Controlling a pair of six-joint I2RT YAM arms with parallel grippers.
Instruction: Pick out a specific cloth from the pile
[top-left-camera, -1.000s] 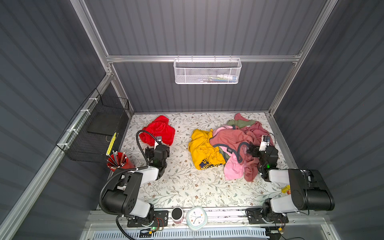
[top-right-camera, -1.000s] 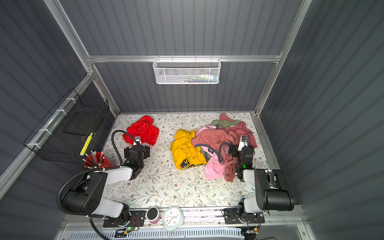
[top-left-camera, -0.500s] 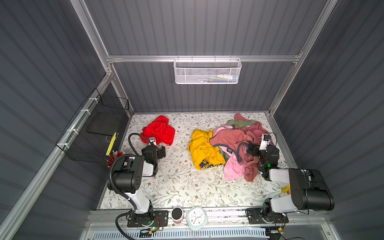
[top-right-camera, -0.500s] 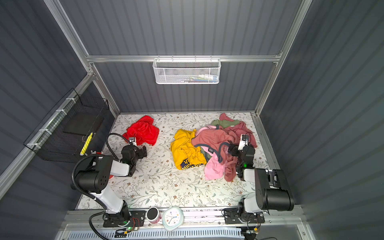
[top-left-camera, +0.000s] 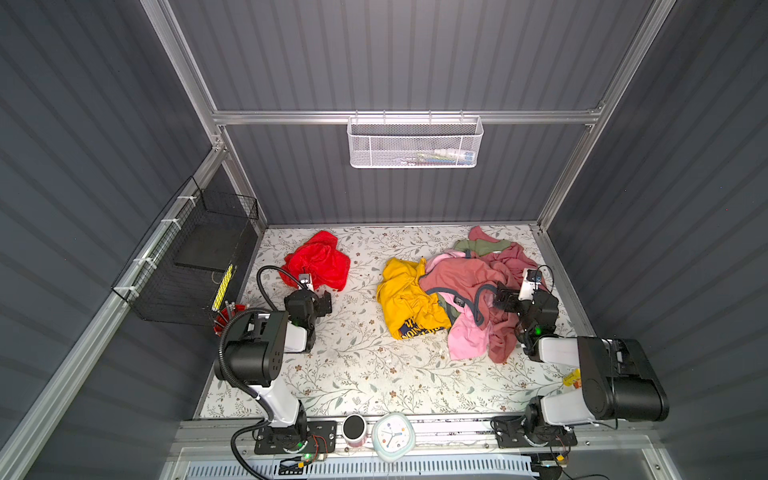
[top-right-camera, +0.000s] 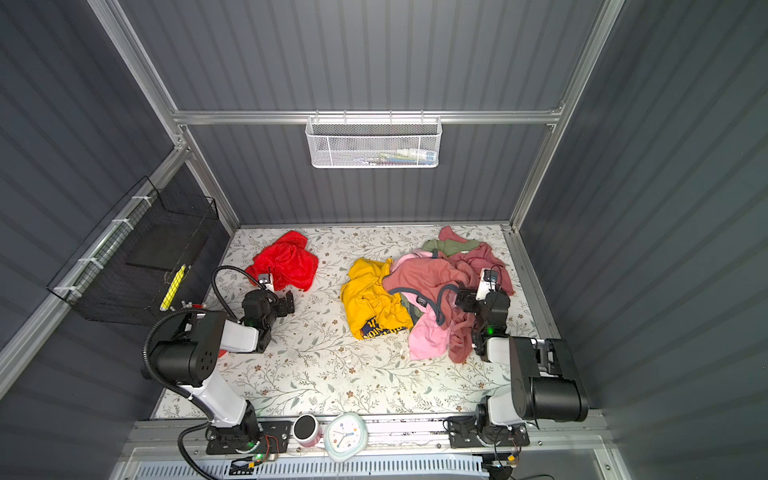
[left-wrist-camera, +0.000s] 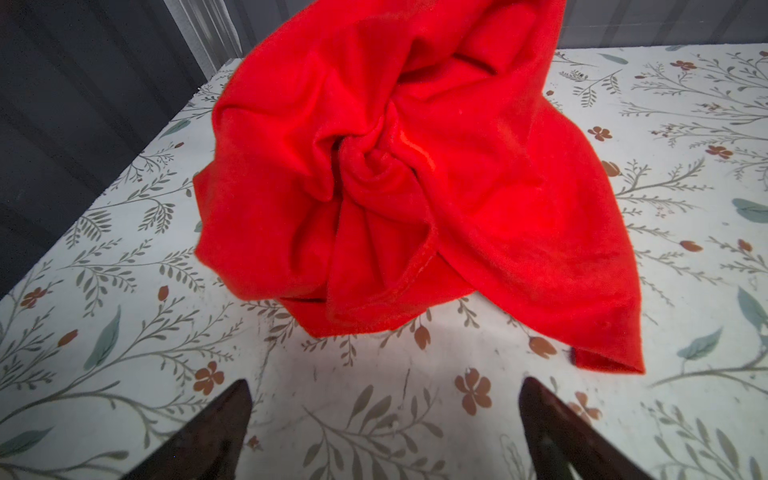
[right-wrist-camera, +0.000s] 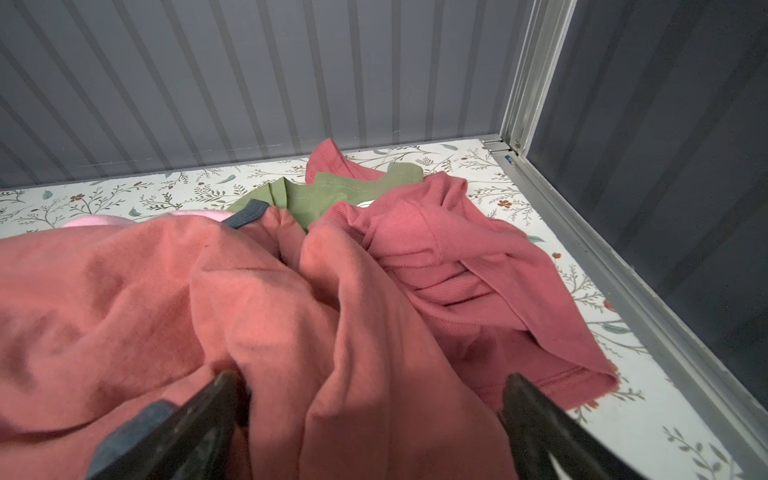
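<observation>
Rising from its base on the near rail, the left arm (top-left-camera: 266, 345): folds hard at a bulky black elbow and sends a short white forearm low toward the far wall, wrist held close above the tabletop (top-left-camera: 365, 361). At its end, the left claw (left-wrist-camera: 385, 382) (top-left-camera: 316, 296): gapes at full spread, holds nothing, keeps both dark tips over bare floral print and points straight at the cloth (left-wrist-camera: 415, 187), just short of the near hem and not touching. Lying alone at the far left of the tabletop, the cloth (top-left-camera: 318, 264) (top-right-camera: 286, 262): bright red, crumpled into a mound with folds twisting toward a central knot, well apart from the pile (top-left-camera: 457, 286) (top-right-camera: 419, 282) on the right. Opposite, the right arm (top-left-camera: 602, 374): heavy black elbow block near the right front corner, forearm stretching away toward the far wall, wrist tipped down over the pile's right flank. At its end, the right claw (right-wrist-camera: 370, 376) (top-left-camera: 505, 299): equally wide, gripping nothing, tips resting against a dusty-rose garment (right-wrist-camera: 124, 291), a ridge of that fabric rising between them and a grey-blue trim beside one tip. Beyond, in the right wrist view, an olive-green piece (right-wrist-camera: 332, 195) and a sliver of light pink garment (right-wrist-camera: 99, 220). From above, on the pile's left side, a yellow shirt (top-left-camera: 405, 299) with navy lettering.
</observation>
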